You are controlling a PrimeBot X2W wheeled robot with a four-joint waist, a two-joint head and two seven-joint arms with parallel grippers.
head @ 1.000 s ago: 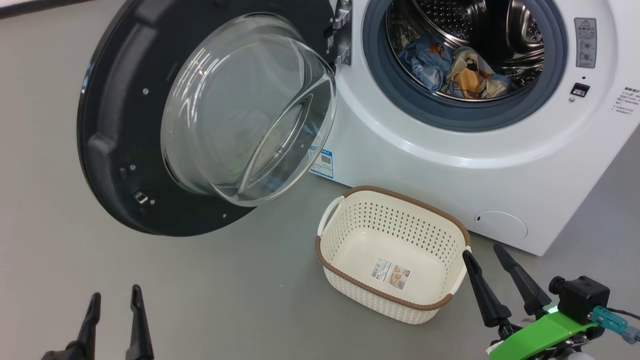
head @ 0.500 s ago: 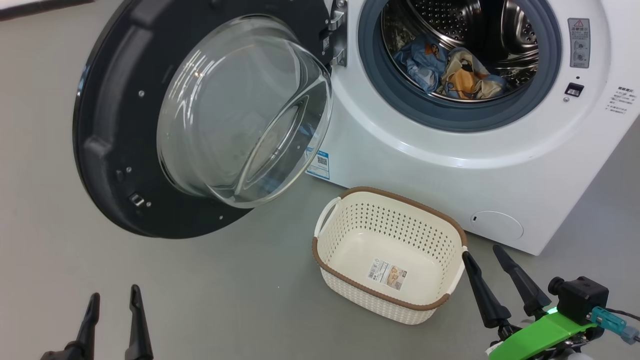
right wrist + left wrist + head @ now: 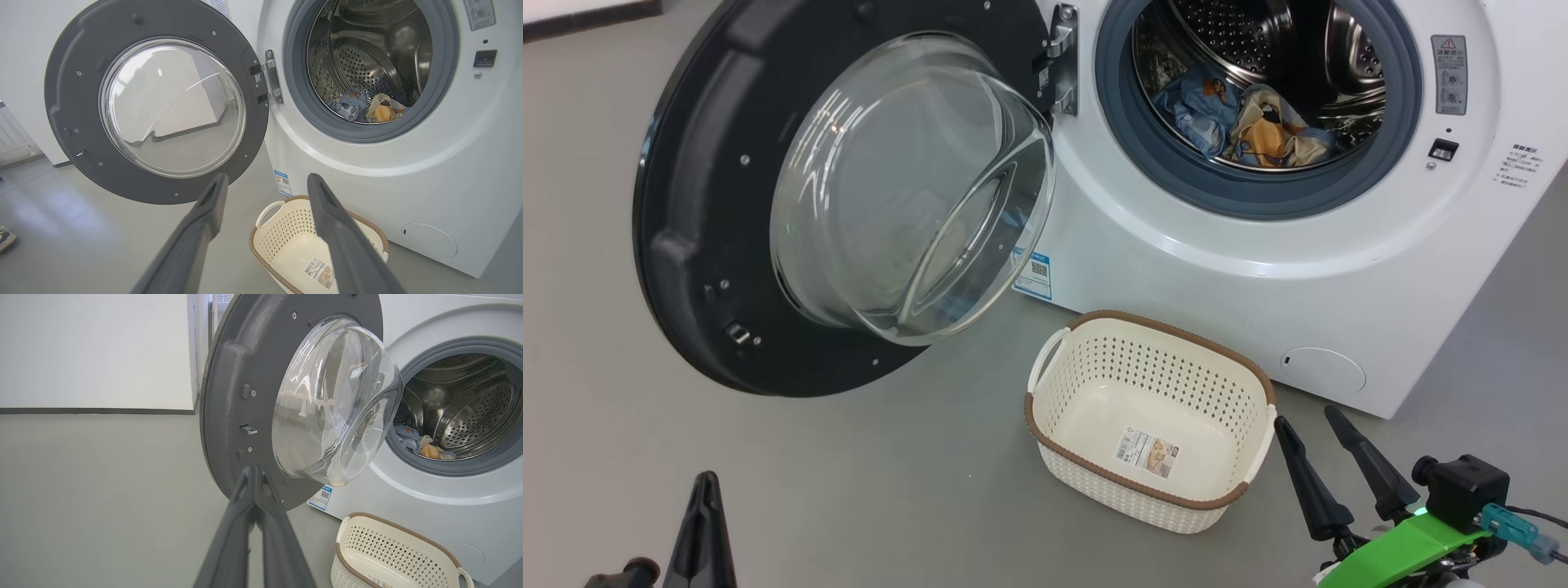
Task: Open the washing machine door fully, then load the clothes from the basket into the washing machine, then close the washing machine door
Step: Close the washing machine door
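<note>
The washing machine door (image 3: 686,229) stands swung wide, its glass bowl (image 3: 907,188) bulging outward; the drum (image 3: 1233,33) mouth is unblocked. The basket (image 3: 1094,488) sits on the floor (image 3: 890,490) below it.

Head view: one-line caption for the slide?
Loading done: washing machine door open, clothes in drum, basket empty on floor; left gripper shut, right gripper open beside basket.

Bright, even light; reflections streak the washing machine door (image 3: 849,196).

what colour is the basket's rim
Brown rim, woven-look, on the cream basket; the head view shows it best.
</note>
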